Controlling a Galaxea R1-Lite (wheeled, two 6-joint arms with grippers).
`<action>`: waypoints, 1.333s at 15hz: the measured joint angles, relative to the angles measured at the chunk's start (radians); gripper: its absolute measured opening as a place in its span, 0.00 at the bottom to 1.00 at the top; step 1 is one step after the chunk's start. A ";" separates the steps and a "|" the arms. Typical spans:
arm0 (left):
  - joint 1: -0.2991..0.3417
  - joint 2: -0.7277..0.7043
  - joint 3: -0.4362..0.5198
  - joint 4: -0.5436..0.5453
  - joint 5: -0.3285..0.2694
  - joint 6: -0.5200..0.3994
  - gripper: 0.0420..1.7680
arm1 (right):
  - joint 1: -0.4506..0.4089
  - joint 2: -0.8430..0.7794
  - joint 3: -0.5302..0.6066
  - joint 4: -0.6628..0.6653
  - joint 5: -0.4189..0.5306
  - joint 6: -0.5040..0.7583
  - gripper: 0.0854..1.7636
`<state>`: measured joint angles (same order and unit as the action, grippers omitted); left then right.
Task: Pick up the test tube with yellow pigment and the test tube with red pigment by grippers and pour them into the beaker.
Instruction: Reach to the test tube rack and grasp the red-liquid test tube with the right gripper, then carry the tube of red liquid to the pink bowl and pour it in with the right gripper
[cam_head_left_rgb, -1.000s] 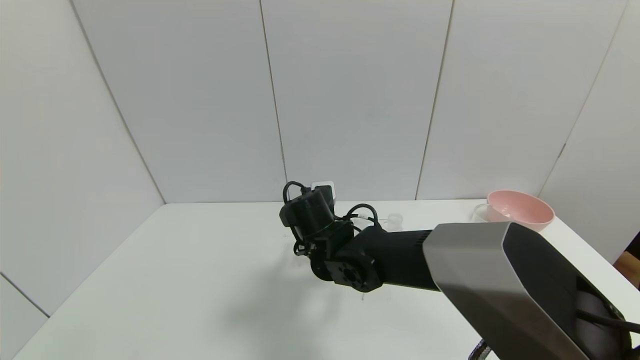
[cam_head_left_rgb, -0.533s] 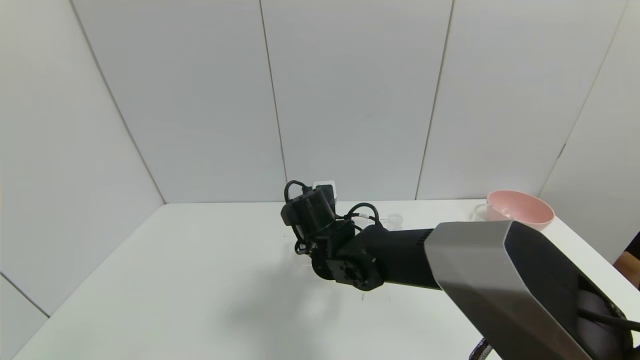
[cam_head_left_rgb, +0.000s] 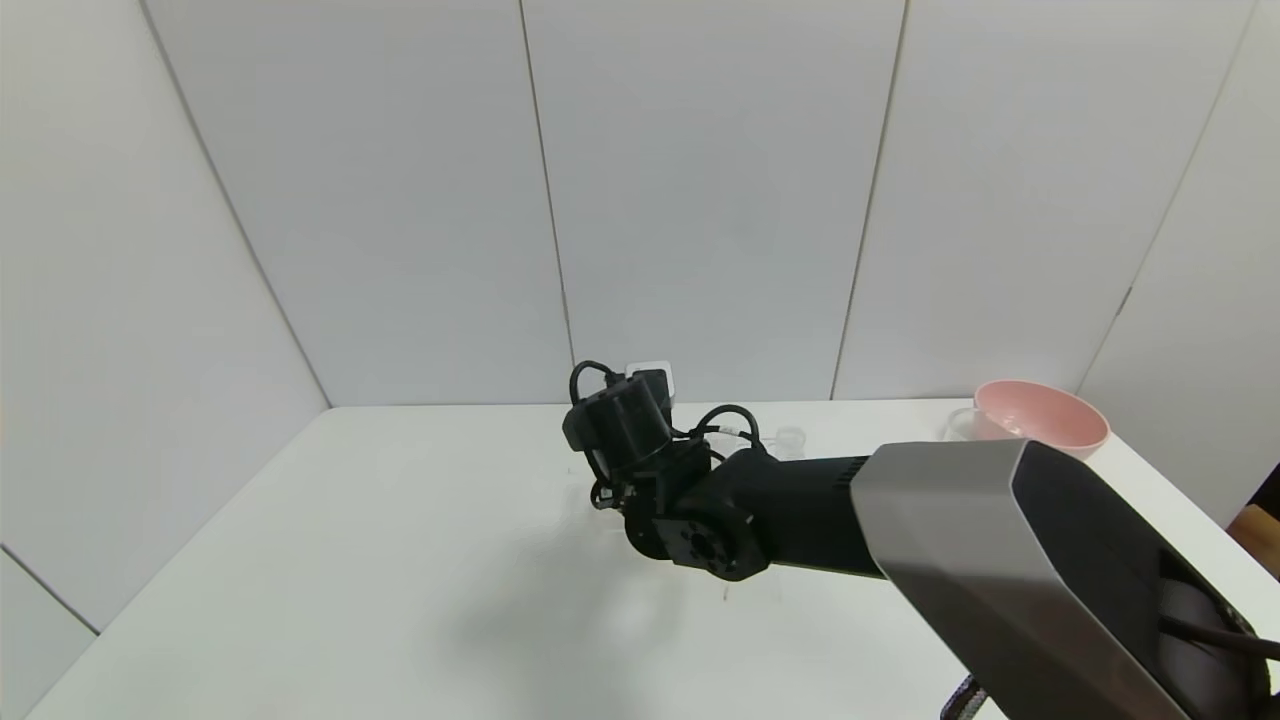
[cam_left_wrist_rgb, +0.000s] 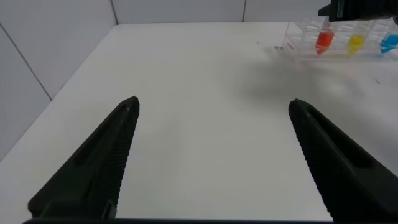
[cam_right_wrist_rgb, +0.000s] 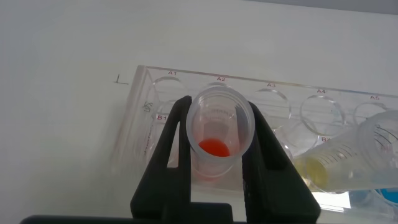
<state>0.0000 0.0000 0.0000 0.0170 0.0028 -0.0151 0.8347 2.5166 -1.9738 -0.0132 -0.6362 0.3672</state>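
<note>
In the right wrist view my right gripper (cam_right_wrist_rgb: 219, 111) is shut on the test tube with red pigment (cam_right_wrist_rgb: 217, 146), which stands in a slot near the end of a clear rack (cam_right_wrist_rgb: 144, 106). The test tube with yellow pigment (cam_right_wrist_rgb: 339, 167) leans in the rack beside it. The left wrist view shows both tubes far off, red (cam_left_wrist_rgb: 324, 41) and yellow (cam_left_wrist_rgb: 356, 42). My left gripper (cam_left_wrist_rgb: 213, 106) is open over bare table, far from the rack. In the head view my right arm (cam_head_left_rgb: 780, 510) hides the rack, and a small clear beaker (cam_head_left_rgb: 790, 438) stands just behind the arm.
A tube with blue liquid (cam_left_wrist_rgb: 388, 42) stands at the rack's other end. A pink bowl (cam_head_left_rgb: 1040, 415) sits at the table's back right corner with another clear vessel (cam_head_left_rgb: 958, 425) against it. White walls close the table's back and left sides.
The right arm has barely shifted over the rack. Its jaws have closed on the red tube.
</note>
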 joint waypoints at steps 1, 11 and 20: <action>0.000 0.000 0.000 0.000 0.000 0.000 0.97 | 0.001 -0.003 0.000 0.003 0.000 0.001 0.26; 0.000 0.000 0.000 0.000 0.000 0.000 0.97 | 0.024 -0.125 0.005 0.008 -0.004 -0.071 0.26; 0.000 0.000 0.000 0.000 0.000 0.000 0.97 | 0.026 -0.186 0.100 0.002 -0.002 -0.070 0.26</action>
<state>0.0000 0.0000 0.0000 0.0170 0.0028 -0.0151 0.8606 2.3309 -1.8743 -0.0109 -0.6381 0.2974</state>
